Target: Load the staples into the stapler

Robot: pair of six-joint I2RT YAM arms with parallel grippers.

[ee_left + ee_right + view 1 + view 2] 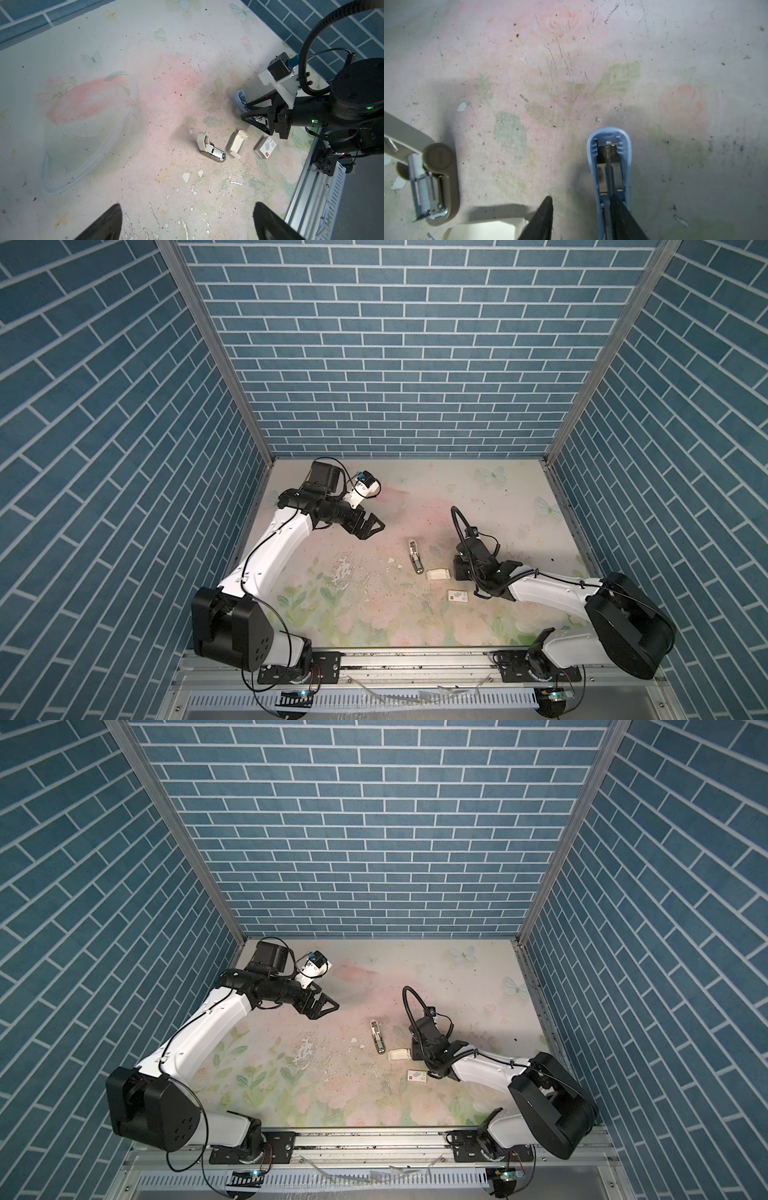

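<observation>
A beige stapler [414,558] [202,139] lies hinged open mid-table, with a ribbed silver stretch in its metal channel [422,187]. A blue stapler [609,137] [240,99] lies open under my right gripper [581,198]. One finger [620,216] rests inside the blue stapler and the other stands clear over bare table, so the jaws are apart. A cream cardboard tray [438,573] [239,143] sits between the two staplers. I see no separate strip of staples. My left gripper [376,529] [187,205] hangs wide open and empty, far left of the beige stapler.
A small white staple box [458,596] [266,147] with a red mark lies in front of the tray. One loose staple [524,98] is on the worn floral mat. Brick-pattern walls close three sides; a metal rail [415,659] runs along the front.
</observation>
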